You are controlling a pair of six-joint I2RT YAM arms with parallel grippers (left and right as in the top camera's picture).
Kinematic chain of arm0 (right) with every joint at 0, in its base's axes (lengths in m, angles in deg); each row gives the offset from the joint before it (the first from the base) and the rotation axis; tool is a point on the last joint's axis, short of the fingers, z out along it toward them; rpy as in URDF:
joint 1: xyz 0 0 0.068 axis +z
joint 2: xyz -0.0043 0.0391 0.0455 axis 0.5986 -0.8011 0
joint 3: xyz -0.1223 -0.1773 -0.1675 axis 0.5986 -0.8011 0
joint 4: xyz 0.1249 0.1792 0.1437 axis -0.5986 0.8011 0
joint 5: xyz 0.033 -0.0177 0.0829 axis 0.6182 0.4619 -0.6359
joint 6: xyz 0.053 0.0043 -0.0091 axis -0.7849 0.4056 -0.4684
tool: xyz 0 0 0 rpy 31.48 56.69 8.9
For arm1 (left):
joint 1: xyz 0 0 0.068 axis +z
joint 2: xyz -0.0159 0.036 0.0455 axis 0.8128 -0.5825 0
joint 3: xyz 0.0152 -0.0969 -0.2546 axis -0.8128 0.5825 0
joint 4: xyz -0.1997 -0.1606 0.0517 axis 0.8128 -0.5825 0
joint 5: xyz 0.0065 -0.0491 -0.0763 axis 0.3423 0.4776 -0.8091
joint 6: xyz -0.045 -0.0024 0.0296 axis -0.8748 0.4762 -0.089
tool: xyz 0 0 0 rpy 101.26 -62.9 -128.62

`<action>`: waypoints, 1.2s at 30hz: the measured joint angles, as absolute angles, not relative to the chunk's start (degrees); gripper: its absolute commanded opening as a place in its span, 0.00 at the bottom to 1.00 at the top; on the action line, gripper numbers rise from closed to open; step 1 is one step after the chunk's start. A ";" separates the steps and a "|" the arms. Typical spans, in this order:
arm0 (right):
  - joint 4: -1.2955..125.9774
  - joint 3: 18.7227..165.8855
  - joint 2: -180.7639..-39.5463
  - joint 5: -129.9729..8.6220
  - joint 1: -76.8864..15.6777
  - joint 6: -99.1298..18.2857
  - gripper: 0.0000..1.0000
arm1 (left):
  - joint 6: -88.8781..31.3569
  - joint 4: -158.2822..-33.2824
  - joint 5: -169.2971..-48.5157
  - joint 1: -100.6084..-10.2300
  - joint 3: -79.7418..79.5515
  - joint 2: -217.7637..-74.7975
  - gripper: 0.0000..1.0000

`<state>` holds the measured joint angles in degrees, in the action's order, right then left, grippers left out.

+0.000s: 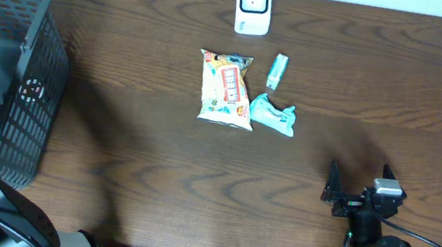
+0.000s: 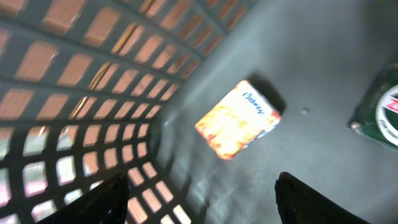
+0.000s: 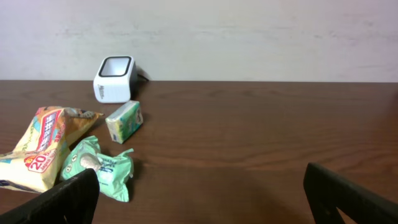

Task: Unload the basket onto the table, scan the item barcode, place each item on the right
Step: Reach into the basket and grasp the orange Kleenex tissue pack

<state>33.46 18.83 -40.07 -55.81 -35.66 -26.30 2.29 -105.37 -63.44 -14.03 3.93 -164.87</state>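
tabletop [image 1: 130, 154]: dark wood, carrying everything.
basket [image 1: 27, 114]: grey mesh, at the left edge; the left arm reaches down into it.
chip bag [image 1: 226, 90]: lies flat near the middle, toward the far edge.
scanner [image 1: 253, 7]: white, upright at the far edge, just beyond the bag.
green pouch [image 1: 272, 115]: crumpled, just right of the bag.
small pack [image 1: 277, 71]: between scanner and pouch.
box [image 2: 237, 119]: orange and yellow, lying on the basket floor below the left claw; a green item shows at the right edge of that view.
left claw [image 2: 199, 199]: fingers apart, holding nothing, above the box.
right claw [image 3: 199, 199]: wide open, empty, near the right front corner, facing the items.
step: judged to be picking an item from the basket; nothing is gripped yet.
next move: descend around the box, close, lift it clear of the mesh, then turn its barcode to the scanner.
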 measured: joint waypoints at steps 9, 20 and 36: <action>33.44 18.83 -40.07 -55.81 -35.66 -26.30 0.99 | 9.92 -97.43 -65.17 -14.03 10.81 -165.00 0.74; 33.44 18.83 -40.07 -55.81 -35.66 -26.30 0.99 | 17.98 -84.89 -65.78 -13.40 20.32 -165.94 0.73; 33.46 18.83 -40.07 -55.81 -35.66 -26.30 0.99 | 21.00 -80.41 -67.68 -11.76 20.34 -175.71 0.52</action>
<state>33.46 18.83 -40.07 -55.81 -35.66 -26.30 21.00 -80.41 -67.68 -11.76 20.34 -175.71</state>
